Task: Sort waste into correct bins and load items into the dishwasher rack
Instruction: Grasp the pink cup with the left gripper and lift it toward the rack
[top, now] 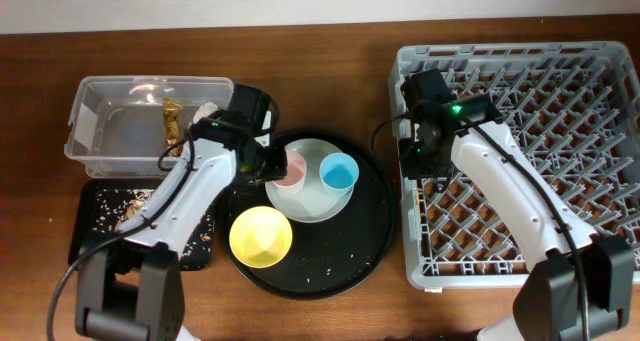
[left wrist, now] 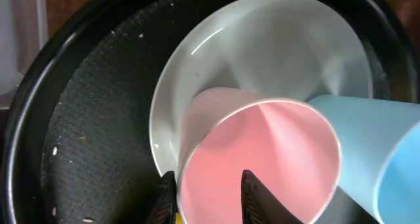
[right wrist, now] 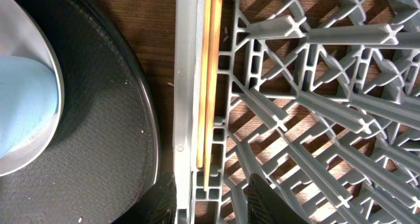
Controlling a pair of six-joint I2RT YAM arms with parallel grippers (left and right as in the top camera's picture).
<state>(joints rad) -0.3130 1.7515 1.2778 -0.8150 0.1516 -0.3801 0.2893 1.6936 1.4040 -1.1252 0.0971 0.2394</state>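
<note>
The small pink cup (left wrist: 262,158) sits on the pale grey-green plate (left wrist: 262,46), directly under the left end effector (left wrist: 207,184), with the small blue cup (left wrist: 374,158) close to it on the far side. The left jaws are partly apart and straddle the cup's near rim: one finger (left wrist: 167,201) outside the wall, the other inside, not yet pressed against it.

The cup looks like thin, light plastic, stiff enough to take a rim pinch but smooth and likely slippery (a firm, square squeeze seems wiser than a light one). The rim where the jaws already stand is the natural hold. Lifting straight up should keep it from nudging the blue cup or dragging the plate across the round black tray (left wrist: 85,119).

The right end effector (right wrist: 211,183) stands open and holds nothing. The thin wooden chopsticks (right wrist: 205,86) lie just ahead of its tips, in the edge channel of the dishwasher rack (right wrist: 315,86).
</note>
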